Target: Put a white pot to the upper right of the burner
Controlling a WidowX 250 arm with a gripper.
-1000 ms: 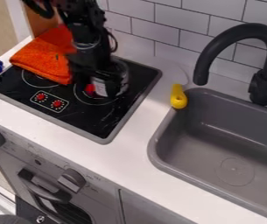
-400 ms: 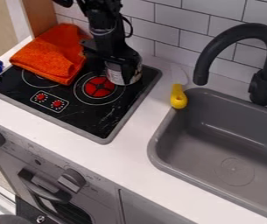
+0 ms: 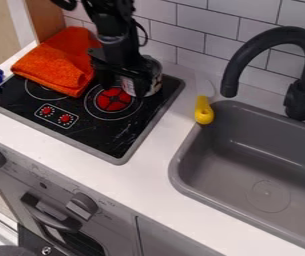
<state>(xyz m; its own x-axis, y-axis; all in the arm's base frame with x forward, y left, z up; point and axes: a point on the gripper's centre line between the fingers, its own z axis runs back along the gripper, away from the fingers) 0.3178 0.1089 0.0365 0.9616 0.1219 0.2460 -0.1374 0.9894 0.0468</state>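
- While its fingers stand well spread, the claw (image 3: pixel 124 91) seems to grip nothing, one finger in front of the white pot (image 3: pixel 156 80).
- The white pot stands at about two o'clock from the burner (image 3: pixel 113 100), near its outer ring; the placing looks all but done.
- What is left, I judge, is drawing the claw clear without nudging the pot.
- An orange towel (image 3: pixel 56 62) lies at ten to eleven o'clock, close enough to snag a low retreat.
- On the counter (image 3: pixel 148 175), a yellow handle (image 3: pixel 203 111) at three o'clock blocks nothing.
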